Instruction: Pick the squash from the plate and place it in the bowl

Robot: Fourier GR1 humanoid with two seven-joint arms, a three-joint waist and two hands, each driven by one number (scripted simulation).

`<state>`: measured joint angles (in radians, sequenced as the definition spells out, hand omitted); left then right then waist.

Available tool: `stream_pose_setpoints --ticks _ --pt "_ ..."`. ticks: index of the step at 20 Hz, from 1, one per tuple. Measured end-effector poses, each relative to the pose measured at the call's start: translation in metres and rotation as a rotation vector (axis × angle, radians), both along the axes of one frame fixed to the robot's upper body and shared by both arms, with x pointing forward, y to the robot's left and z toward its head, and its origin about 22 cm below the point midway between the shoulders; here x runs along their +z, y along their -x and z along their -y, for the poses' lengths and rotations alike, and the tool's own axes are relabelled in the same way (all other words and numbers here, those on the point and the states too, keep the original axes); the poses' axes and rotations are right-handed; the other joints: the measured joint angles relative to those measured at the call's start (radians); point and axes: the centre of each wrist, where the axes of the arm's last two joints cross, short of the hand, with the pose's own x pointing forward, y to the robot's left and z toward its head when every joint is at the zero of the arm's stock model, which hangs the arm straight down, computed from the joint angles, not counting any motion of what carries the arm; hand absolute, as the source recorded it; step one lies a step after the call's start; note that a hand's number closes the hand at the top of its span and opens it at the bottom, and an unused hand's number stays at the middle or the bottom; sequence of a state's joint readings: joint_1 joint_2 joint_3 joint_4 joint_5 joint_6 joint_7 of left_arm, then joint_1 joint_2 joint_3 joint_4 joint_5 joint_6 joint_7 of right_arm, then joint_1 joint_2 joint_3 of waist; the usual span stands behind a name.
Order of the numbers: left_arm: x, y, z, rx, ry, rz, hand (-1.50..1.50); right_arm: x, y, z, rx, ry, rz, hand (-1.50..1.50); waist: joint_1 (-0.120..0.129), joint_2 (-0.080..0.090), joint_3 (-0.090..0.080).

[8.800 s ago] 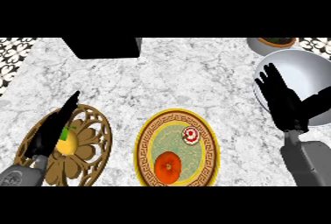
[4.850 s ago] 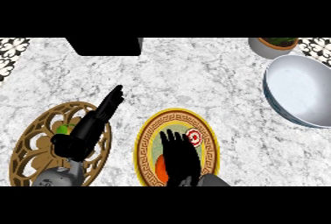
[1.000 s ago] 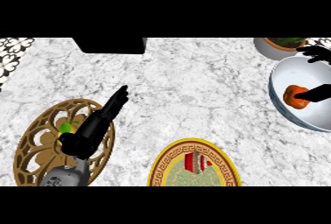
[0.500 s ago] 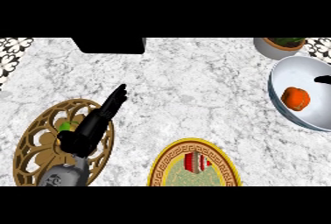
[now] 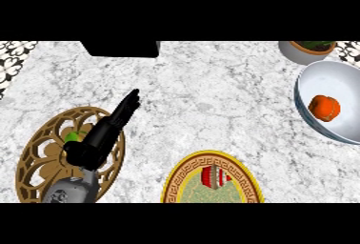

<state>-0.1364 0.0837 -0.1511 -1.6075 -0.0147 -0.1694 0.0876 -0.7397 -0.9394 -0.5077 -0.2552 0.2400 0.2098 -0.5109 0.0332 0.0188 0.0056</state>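
The orange squash [image 5: 324, 107] lies inside the white bowl [image 5: 313, 81] at the right edge of the counter. The yellow-rimmed patterned plate [image 5: 177, 180] sits at the bottom centre and holds only a small red-and-white item [image 5: 210, 176]. My left hand [image 5: 105, 131] rests open over the left side, its straight fingers pointing up and to the right. It holds nothing. My right hand does not show in the head view.
A brown openwork trivet [image 5: 38, 157] lies under my left forearm, with a green-yellow item [image 5: 72, 137] on it. A potted plant [image 5: 307, 49] stands at the top right, a black block [image 5: 121, 48] at the top edge.
My right hand has let go of the squash in the bowl and withdrawn out of view to the right. The left hand has stayed where it was.
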Motion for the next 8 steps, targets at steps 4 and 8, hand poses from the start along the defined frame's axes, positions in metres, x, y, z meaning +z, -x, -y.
stream_pose_setpoints --ticks 4,8 --pt "-0.002 0.000 0.001 -0.007 0.002 0.004 0.00 -0.001 0.034 0.026 -0.026 -0.038 0.035 -1.50 0.000 0.004 0.003" --pt "0.000 -0.001 0.001 -0.008 0.008 0.004 0.00 0.003 0.060 0.044 -0.007 -0.055 0.025 -1.50 0.003 0.006 0.004"
